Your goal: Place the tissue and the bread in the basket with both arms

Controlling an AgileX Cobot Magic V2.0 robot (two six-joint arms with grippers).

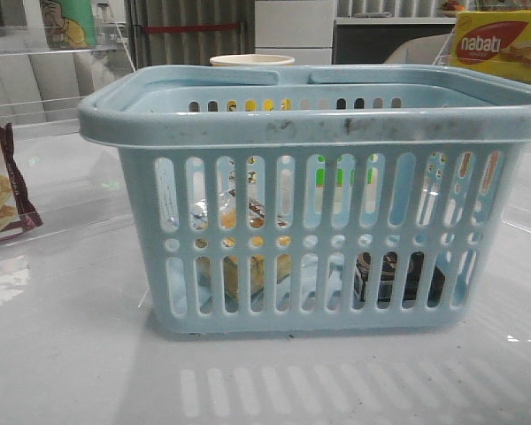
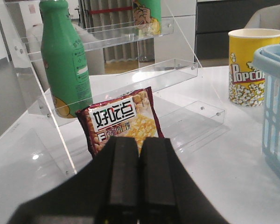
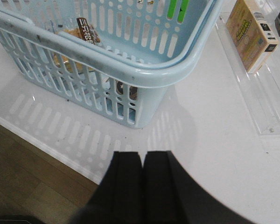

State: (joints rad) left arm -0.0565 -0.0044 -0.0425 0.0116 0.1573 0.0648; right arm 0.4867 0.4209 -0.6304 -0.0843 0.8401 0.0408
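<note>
Inside the basket (image 1: pixel 319 115) on the counter (image 1: pixel 71 354): bread (image 1: pixel 239 257) toward its left side, tissue (image 1: pixel 394 276) low at its right. Left fingers (image 2: pixel 116 182) pressed together, holding nothing. Right fingers (image 3: pixel 128 186) likewise together, empty, outside the basket.

Bright, glossy glare; soft focus

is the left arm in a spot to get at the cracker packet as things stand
Probably yes. The left gripper is shut and holds nothing, and the cracker packet leans against the clear shelf straight ahead of it with bare table between. The basket sits off to the side, out of the way.
</note>
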